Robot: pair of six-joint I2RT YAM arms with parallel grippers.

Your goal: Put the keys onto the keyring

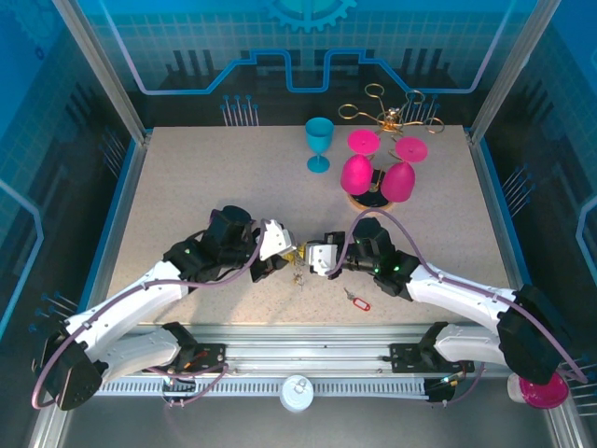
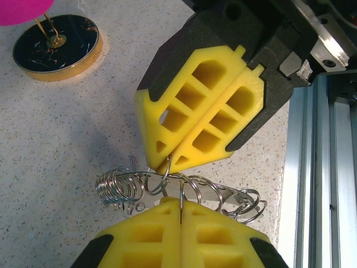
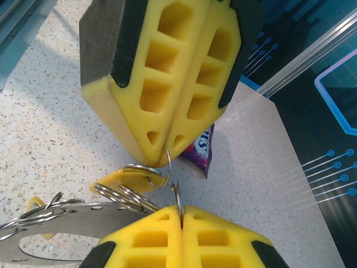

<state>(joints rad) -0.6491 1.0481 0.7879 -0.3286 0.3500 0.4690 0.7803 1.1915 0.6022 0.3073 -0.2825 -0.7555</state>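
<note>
Your left pincer [image 2: 181, 205] and right pincer [image 3: 181, 209] meet tip to tip over the near middle of the worktop [image 1: 187, 177]. Each is clenched on a thin wire loop of the keyring [image 2: 125, 187], a silver coil. 1 yellow-headed key [image 3: 124, 180] sits threaded on a loop. 1 red-headed key [image 1: 357, 301] lies apart on the worktop, nearer the right pincer.

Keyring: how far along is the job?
Done: one yellow-headed key looks threaded onto the coiled wire keyring. In hand: left gripper and right gripper are both shut on a thin loop of it, tip to tip. Left: the red key lies loose on the table, apart from the ring; the other keys I cannot place.
</note>
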